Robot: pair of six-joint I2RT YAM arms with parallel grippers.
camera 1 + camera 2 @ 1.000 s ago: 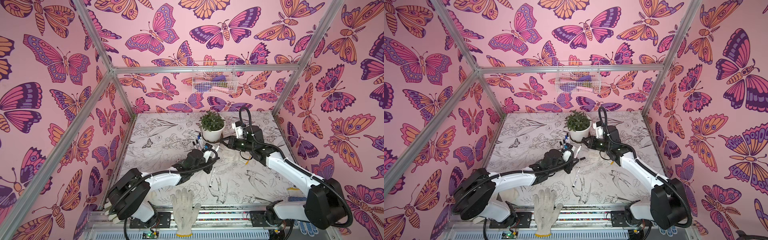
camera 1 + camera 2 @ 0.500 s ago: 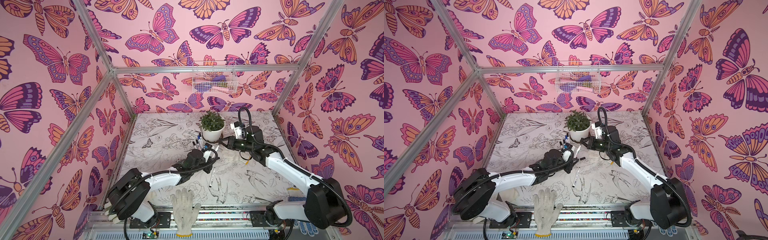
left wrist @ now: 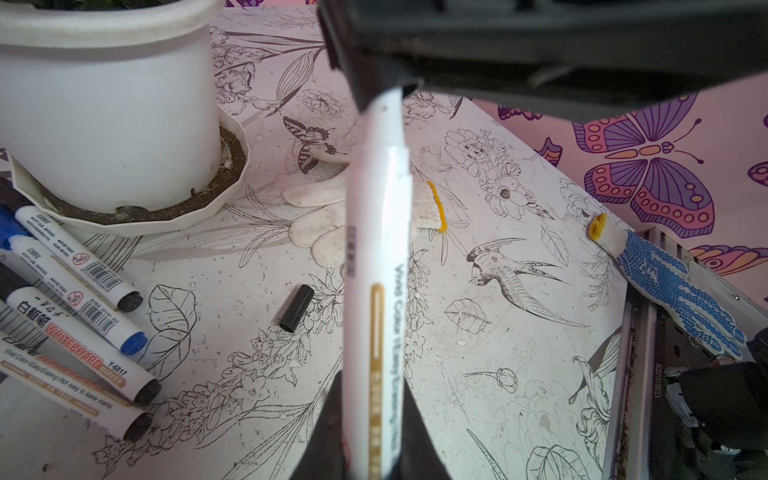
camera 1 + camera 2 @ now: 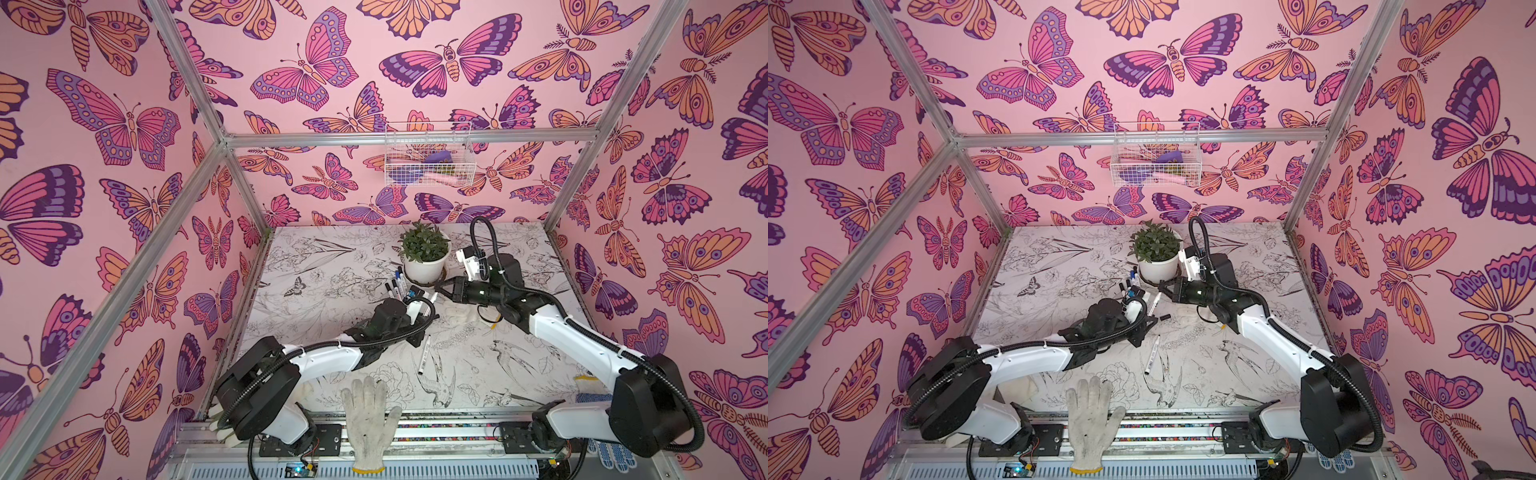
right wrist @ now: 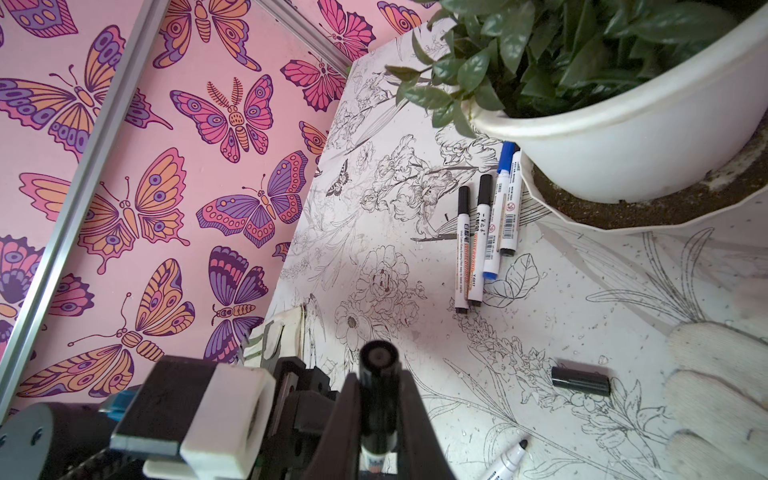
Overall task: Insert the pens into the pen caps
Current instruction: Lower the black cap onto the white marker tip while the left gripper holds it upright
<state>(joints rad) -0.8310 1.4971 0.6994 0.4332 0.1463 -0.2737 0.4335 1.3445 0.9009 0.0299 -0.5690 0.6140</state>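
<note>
My left gripper (image 3: 376, 399) is shut on a white pen (image 3: 380, 228) with gold lettering. The pen's narrow end runs into a black pen cap (image 5: 379, 361), and my right gripper (image 5: 379, 399) is shut on that cap. In both top views the two grippers meet just in front of the plant pot, left (image 4: 1147, 316) and right (image 4: 1165, 287). Another black cap (image 5: 580, 381) lies loose on the table. An uncapped pen (image 4: 424, 357) lies nearer the front. Several capped pens (image 5: 482, 232) lie side by side beside the pot.
A white plant pot (image 5: 644, 137) on a saucer stands close behind the grippers. A white glove (image 3: 324, 232) lies on the table under the pen, and another (image 4: 370, 419) at the front edge. A blue-dotted glove (image 3: 673, 291) hangs over the right rim. A wire basket (image 4: 428, 153) hangs on the back wall.
My right gripper has edged slightly left toward the left gripper with the cap. The left arm has hardly moved.
</note>
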